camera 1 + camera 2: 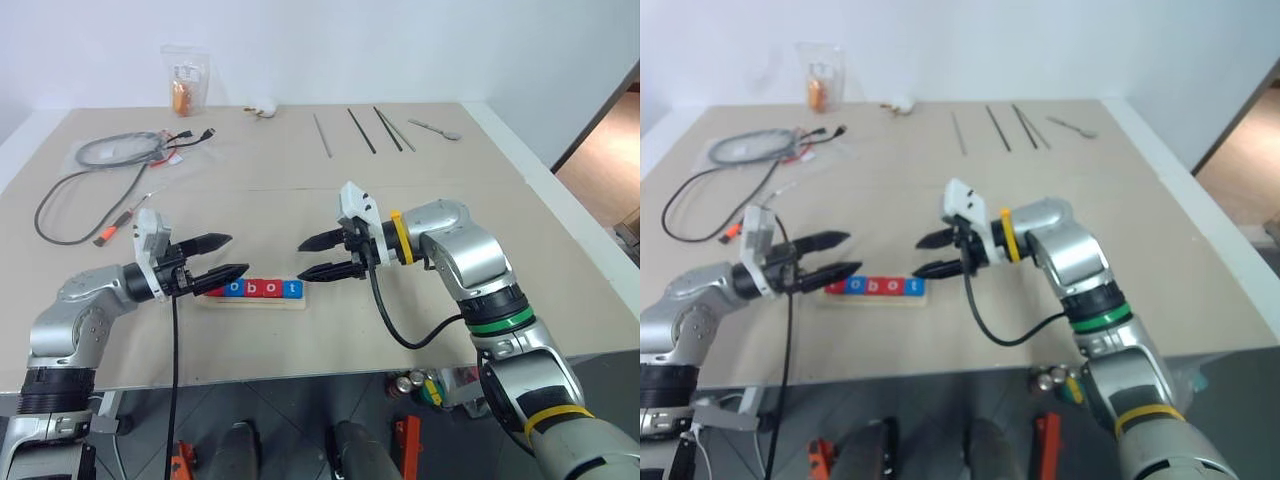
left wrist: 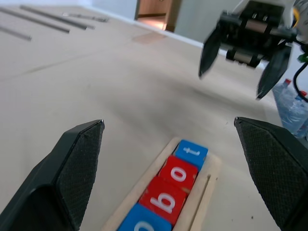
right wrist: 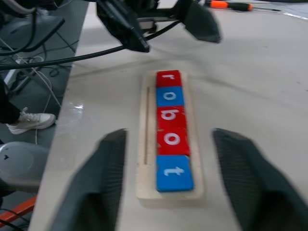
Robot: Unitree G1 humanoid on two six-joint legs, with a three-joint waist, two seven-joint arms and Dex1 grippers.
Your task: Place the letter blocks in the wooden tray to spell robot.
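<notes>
A: Lower left of the head view, our left gripper [image 1: 222, 260] hovers with its fingers apart and empty, beside the wooden tray [image 1: 252, 302].

B: Centre, the letter blocks [image 3: 171, 126] already spell robot. Our right gripper [image 1: 327, 256], spread and empty, hangs above the tray's end.

Place: a robot lab or test workroom
Bench [image 1: 300, 190]: large, plain beige top against a bare white wall
Loose gear: coiled black cables [image 1: 95, 170] upper left, metal rods [image 1: 360, 130] top centre
Under bench: cables, red-handled tools on grey floor
</notes>
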